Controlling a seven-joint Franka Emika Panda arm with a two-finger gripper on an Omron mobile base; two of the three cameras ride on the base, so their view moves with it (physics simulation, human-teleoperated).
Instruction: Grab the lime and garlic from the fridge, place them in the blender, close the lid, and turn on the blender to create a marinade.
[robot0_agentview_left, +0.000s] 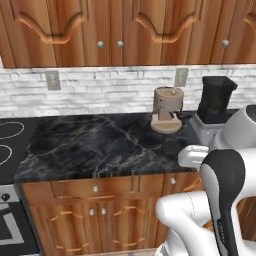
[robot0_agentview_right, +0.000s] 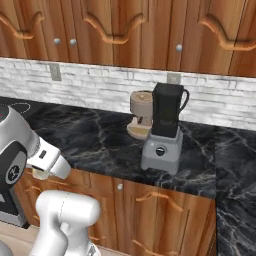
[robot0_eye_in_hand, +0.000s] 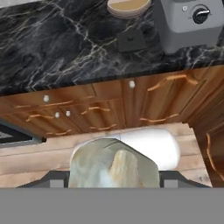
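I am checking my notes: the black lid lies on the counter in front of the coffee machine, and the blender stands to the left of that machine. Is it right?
Not quite. The lid does lie in front of the coffee machine, but the blender stands to its right, as the left base view shows.

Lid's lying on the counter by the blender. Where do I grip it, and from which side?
Come straight down from above and pinch the lid by the small knob in the middle of its top. It lies flat and thin on the counter, beside the blender base, so a sideways approach would likely find little to hold.
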